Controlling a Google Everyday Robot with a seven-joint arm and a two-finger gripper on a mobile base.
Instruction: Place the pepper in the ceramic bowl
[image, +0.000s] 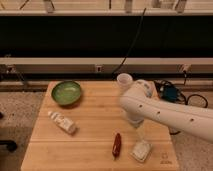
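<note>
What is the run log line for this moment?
gripper: open, holds nothing, above table right of pepper | pepper: lying on table, front | ceramic bowl: back left, without pepper

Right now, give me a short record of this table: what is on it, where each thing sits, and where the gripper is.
surface: wooden table
pepper: dark red, lying near the front edge, outside the bowl
ceramic bowl: green, far left corner
cup: white, upright at the far edge
bottle: white, on its side, in front of the bowl
white block: just right of the pepper
gripper: open, pointing down above the white block, holding nothing
task state: pepper not yet picked up
</note>
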